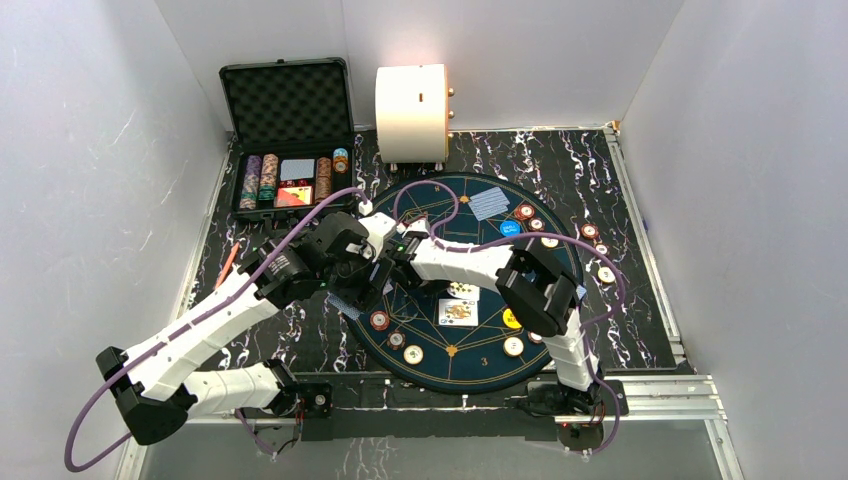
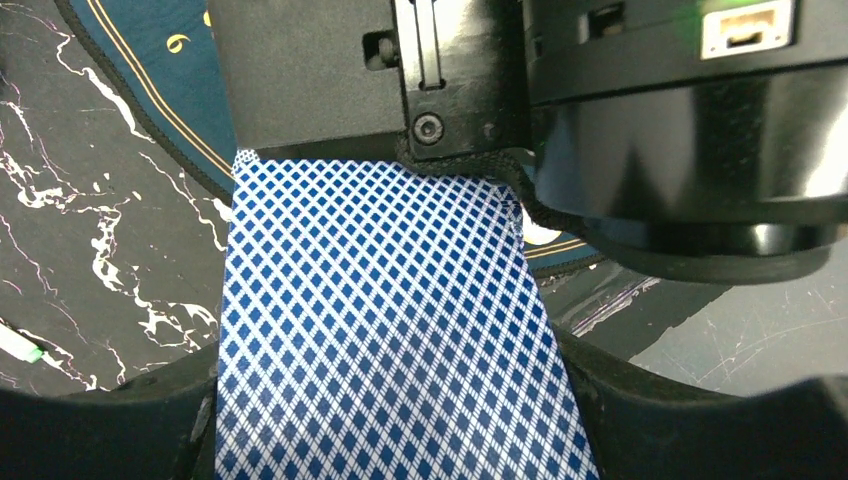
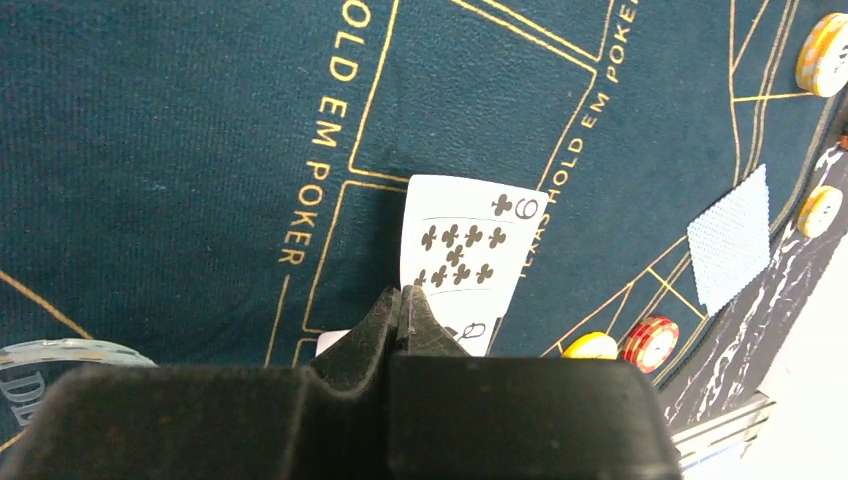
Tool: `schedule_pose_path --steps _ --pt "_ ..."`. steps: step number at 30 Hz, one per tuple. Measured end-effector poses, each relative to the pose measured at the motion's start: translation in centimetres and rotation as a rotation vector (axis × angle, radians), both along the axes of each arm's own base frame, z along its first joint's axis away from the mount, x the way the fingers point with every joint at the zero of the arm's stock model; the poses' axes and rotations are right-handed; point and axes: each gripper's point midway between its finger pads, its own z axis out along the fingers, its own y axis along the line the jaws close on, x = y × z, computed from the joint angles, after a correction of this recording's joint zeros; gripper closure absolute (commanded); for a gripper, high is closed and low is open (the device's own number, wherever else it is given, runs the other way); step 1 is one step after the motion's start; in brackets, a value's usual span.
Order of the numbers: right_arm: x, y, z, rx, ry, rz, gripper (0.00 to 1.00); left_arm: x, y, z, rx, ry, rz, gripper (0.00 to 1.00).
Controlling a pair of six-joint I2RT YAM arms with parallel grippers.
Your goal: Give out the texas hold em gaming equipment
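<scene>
My left gripper (image 1: 352,290) is shut on a deck of blue-backed playing cards (image 2: 380,320) at the left edge of the round dark poker mat (image 1: 430,200). In the left wrist view the deck fills the space between the jaws (image 2: 400,430), and the right gripper's black body covers its far end. My right gripper (image 1: 385,268) is shut, its tips (image 3: 405,297) pressed together with nothing visible between them, just over a face-up nine of clubs (image 3: 465,250) on the mat. Red-and-white chips (image 1: 379,320), cream chips (image 1: 513,346), a yellow button (image 1: 511,318) and a blue button (image 1: 509,227) lie on the mat.
The open black case (image 1: 290,130) with chip stacks stands at the back left, a big cream cylinder (image 1: 412,112) beside it. Face-down blue cards (image 1: 488,205) lie at the mat's far side. More chips (image 1: 606,273) sit by the right rim. White walls close in on both sides.
</scene>
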Motion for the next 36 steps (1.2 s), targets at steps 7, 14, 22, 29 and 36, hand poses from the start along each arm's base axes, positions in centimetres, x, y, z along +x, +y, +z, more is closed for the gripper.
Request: schedule_pose_path --steps 7,14,22,29,36 --pt "0.4 -0.5 0.9 0.076 0.006 0.009 1.0 0.0 -0.1 0.0 -0.006 0.0 0.006 1.0" --pt "1.0 -0.5 1.6 0.152 0.015 -0.013 1.0 0.1 -0.2 0.1 -0.013 0.0 0.013 1.0" --pt "0.5 1.2 0.9 0.226 0.057 0.004 0.93 0.1 -0.1 0.1 -0.012 -0.001 0.018 1.0" --pt "0.2 1.8 0.1 0.246 0.084 0.013 0.85 0.2 -0.1 0.1 -0.009 -0.004 0.022 1.0" --pt "0.0 1.3 -0.4 0.229 0.092 0.009 0.79 0.3 0.0 0.1 -0.007 -0.006 0.028 1.0"
